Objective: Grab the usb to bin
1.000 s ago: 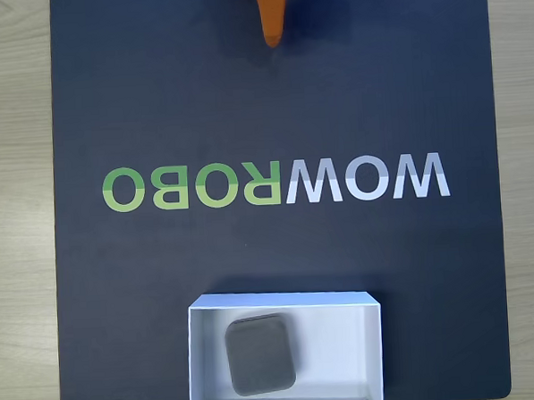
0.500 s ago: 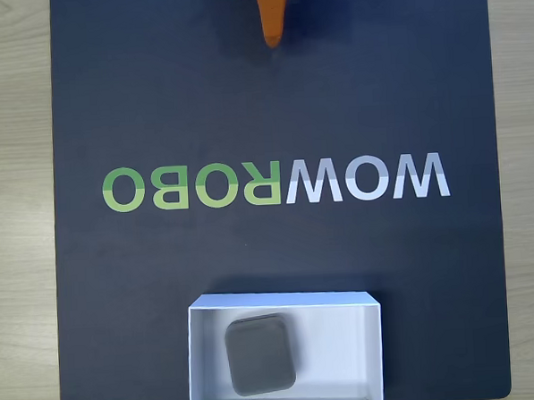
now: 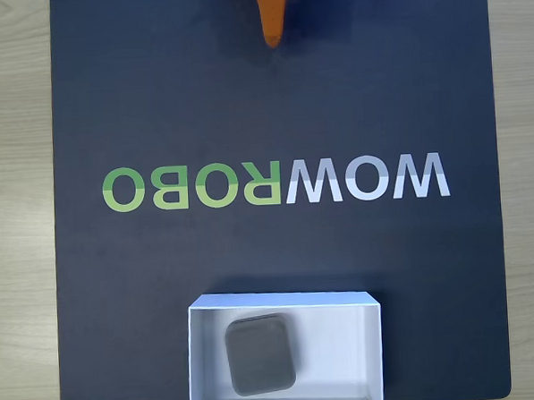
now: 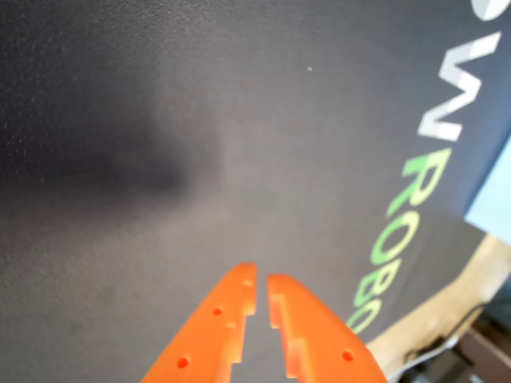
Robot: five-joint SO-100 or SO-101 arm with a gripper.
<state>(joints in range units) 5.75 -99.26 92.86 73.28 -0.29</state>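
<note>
One gripper (image 4: 261,289) nearly closed, empty | usb (image 3: 261,354) inside bin (image 3: 373,347)

one word on the mat

the dark mat (image 3: 271,101) carries "wowrobo" (image 3: 275,182) in large letters, upside down in the fixed view: "wow" in pale grey-white, "robo" in green. in the wrist view the same print (image 4: 415,183) runs down the right side, readable in part as "w" then "rob" and a cut-off letter. the usb (image 3: 262,354) and the bin (image 3: 346,348) bear no print.
</note>
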